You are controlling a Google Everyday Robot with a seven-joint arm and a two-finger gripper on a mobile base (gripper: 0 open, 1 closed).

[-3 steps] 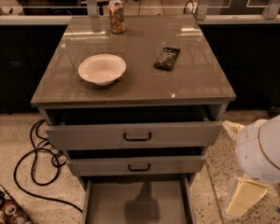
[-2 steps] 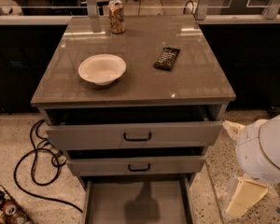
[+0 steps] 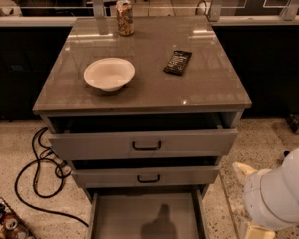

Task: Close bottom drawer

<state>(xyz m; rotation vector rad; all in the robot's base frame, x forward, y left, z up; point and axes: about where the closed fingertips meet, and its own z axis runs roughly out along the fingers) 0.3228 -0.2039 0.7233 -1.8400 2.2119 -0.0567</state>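
Where the robot's white arm housing (image 3: 281,198) bulges into the lower right corner, the gripper (image 3: 250,198) sits low beside the cabinet, off its right front corner. Only tan pieces of it show at the edge of the housing. I cannot tell whether the gripper is apart or together, and it touches nothing that I can see.

Just left of the gripper, at about its height, the bottom drawer (image 3: 119,213) stands pulled far out. I look straight down into its bare grey tray, where a dark shadow (image 3: 162,223) lies. Its front runs out of sight below.

Above that, up and to the left of the gripper, the middle drawer (image 3: 189,176) is out a little, its small black handle centred on the front. The top drawer (image 3: 199,143) above it juts further forward, with a dark gap open behind its front.

Over both lies the glossy grey counter (image 3: 149,91). A white bowl (image 3: 108,73) rests on it, up and well left of the gripper. A flat black object (image 3: 178,62), a remote or a wrapped bar, lies nearer the gripper's side. A drinks can (image 3: 123,17) stands upright at the far edge, farthest from the gripper.

Far left of the gripper, a black cable (image 3: 35,168) loops across the speckled floor (image 3: 269,138).
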